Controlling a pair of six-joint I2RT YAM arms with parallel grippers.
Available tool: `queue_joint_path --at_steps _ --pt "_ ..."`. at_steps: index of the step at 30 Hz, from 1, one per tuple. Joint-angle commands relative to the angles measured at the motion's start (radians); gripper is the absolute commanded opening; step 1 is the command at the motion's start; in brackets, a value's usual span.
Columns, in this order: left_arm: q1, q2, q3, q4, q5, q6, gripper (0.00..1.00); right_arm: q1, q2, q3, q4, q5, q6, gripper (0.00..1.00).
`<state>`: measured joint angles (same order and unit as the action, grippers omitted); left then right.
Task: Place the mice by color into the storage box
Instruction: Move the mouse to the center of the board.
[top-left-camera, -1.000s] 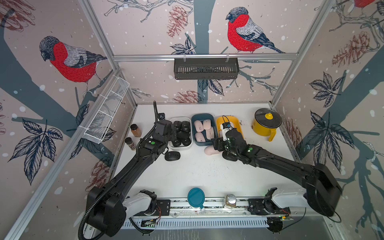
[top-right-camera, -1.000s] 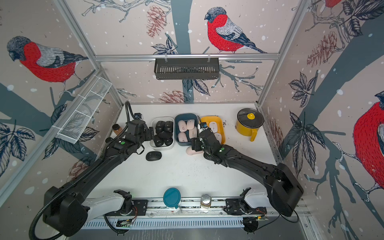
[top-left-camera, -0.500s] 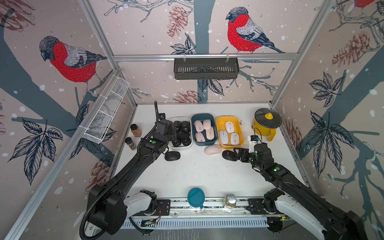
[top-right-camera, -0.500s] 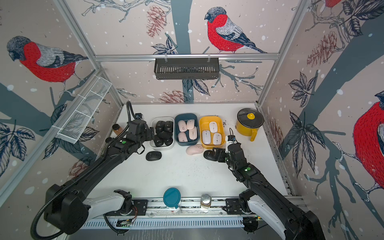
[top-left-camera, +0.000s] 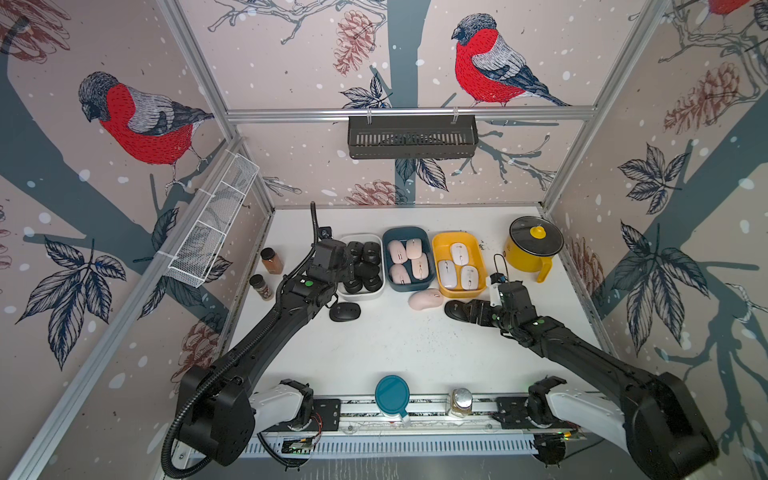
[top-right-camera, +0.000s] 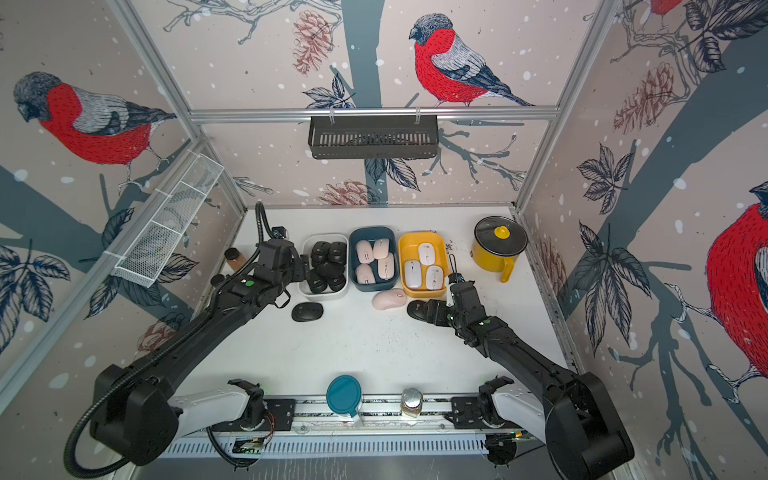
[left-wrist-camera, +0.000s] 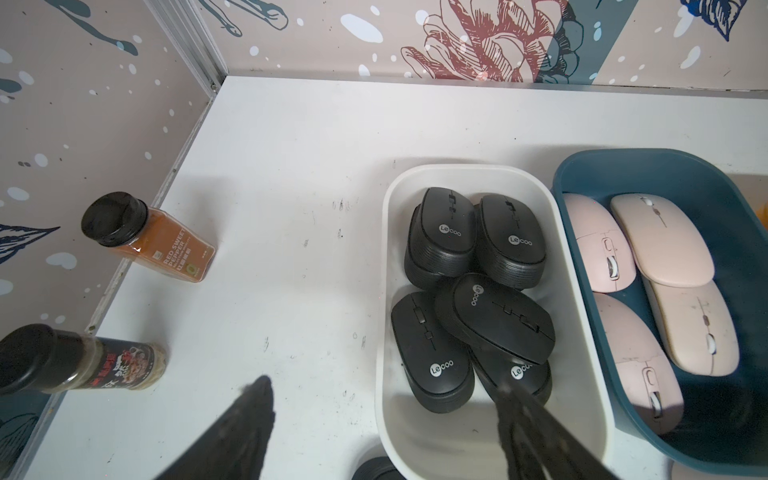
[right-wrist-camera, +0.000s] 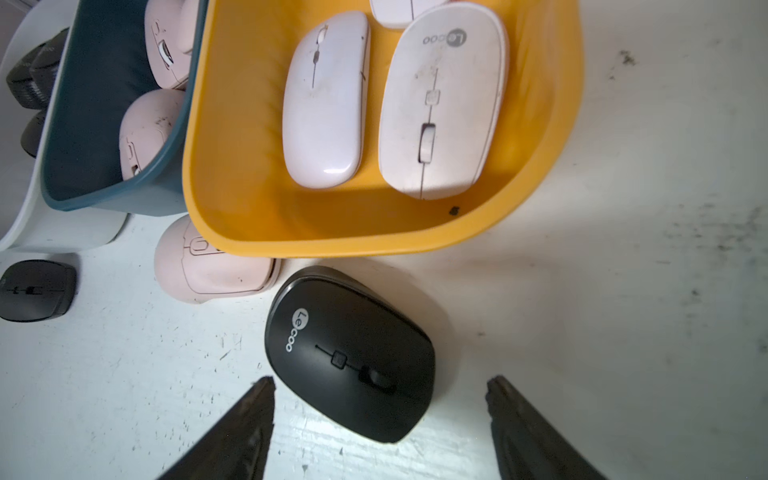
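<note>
Here, right fingers (right-wrist-camera: 241, 432) flank black mouse (right-wrist-camera: 349, 357).

Three bins (top-left-camera: 361, 293). White mice (top-left-camera: 459, 253): three. Pink mice (top-left-camera: 419, 266): five (one loose). Black mice (top-left-camera: 345, 311): two loose, five-plus piled. Spice jars (top-left-camera: 272, 261): three.

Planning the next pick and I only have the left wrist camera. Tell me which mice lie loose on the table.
Observer: Three: a black mouse in front of the white bin, a pink mouse, and a second black mouse.
Operator: Report the right gripper.
Observer: The right gripper is open, its fingers on either side of the second black mouse's near end, not gripping it.
Operator: Give me the yellow bin's contents.
Observer: The yellow bin holds three white mice.
</note>
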<state>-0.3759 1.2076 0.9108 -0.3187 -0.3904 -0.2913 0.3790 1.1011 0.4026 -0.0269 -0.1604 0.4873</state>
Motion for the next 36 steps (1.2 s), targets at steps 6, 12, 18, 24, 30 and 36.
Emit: queue_joint_path --at_steps 6,12,18,24,30,36 --pt "0.002 0.004 0.003 0.021 -0.018 0.000 0.83 0.013 0.068 0.015 0.122 -0.013 -0.064 0.82" --pt "0.002 0.010 0.001 0.020 -0.018 0.000 0.83 0.038 0.123 0.021 0.177 -0.005 -0.066 0.83" --pt "0.002 0.014 0.002 0.017 -0.013 -0.001 0.83 0.098 0.201 0.039 0.215 0.052 -0.070 0.83" --pt "0.002 0.014 0.002 0.018 -0.015 0.000 0.83 0.202 0.269 0.050 0.226 0.111 -0.051 0.83" --pt "0.002 0.019 0.003 0.017 -0.008 -0.002 0.83 0.298 0.296 0.048 0.218 0.117 0.013 0.83" --pt "0.002 0.021 0.003 0.018 -0.006 -0.002 0.83 0.375 0.271 0.056 0.167 0.113 0.060 0.84"
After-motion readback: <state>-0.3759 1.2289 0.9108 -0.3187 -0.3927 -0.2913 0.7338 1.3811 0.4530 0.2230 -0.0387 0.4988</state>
